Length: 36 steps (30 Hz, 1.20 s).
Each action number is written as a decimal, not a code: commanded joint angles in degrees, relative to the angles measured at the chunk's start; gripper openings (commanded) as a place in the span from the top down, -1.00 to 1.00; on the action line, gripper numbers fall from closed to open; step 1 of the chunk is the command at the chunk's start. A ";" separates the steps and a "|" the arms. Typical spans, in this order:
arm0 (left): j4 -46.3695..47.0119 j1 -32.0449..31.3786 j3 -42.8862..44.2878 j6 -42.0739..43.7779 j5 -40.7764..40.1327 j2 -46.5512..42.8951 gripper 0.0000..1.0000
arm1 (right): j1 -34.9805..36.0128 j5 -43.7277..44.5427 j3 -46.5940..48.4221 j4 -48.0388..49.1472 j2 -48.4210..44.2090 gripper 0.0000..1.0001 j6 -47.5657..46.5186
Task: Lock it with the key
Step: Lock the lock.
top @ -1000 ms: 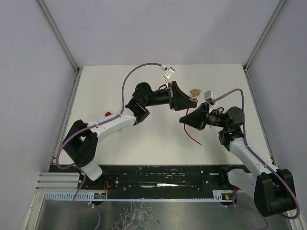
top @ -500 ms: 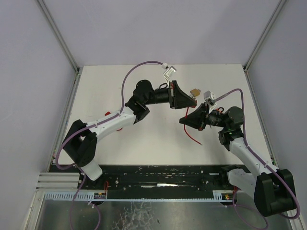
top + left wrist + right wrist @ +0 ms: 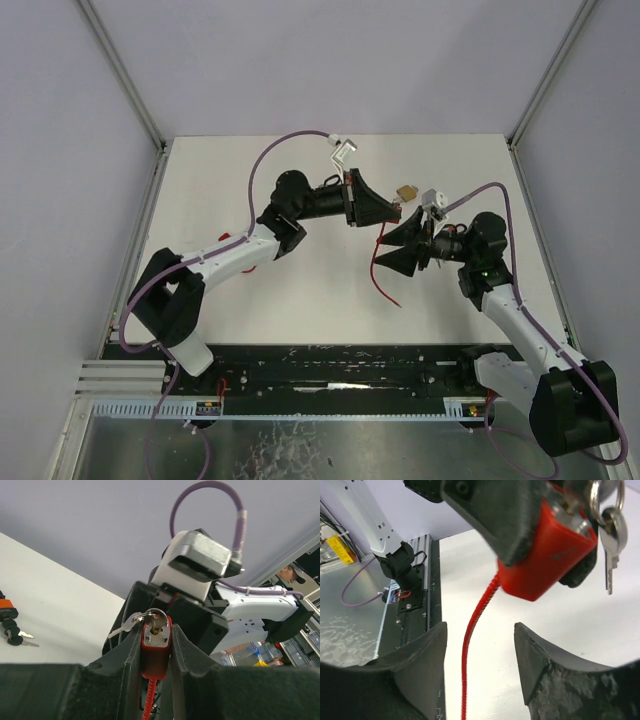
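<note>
A red padlock [image 3: 156,652] with a red cable [image 3: 476,625] hanging from its bottom is clamped between the fingers of my left gripper [image 3: 156,632], which is shut on it and holds it above the table. A silver key [image 3: 126,622] on a ring sticks out at the lock's top, with a second key dangling. In the right wrist view the padlock [image 3: 545,555] and keys [image 3: 610,535] sit just above my right gripper [image 3: 480,647]. That gripper is open and the cable passes between its jaws without touching them. From above, the left gripper [image 3: 393,212] and right gripper [image 3: 385,250] nearly meet.
A brass padlock [image 3: 406,191] lies on the white table [image 3: 250,180] just behind the two grippers. In the left wrist view an orange lock with small keys [image 3: 9,622] lies on the table at the left. A black rail [image 3: 330,365] runs along the near edge.
My right gripper was shut and has opened, staying in the same place as before. The left gripper with the padlock shifted a little left, and the cable swung left.
</note>
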 commanded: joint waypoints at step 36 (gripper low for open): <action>44.91 -2.38 -16.63 11.85 -51.71 -1.20 1.00 | -12.80 19.64 -5.65 4.17 -10.86 -0.91 21.65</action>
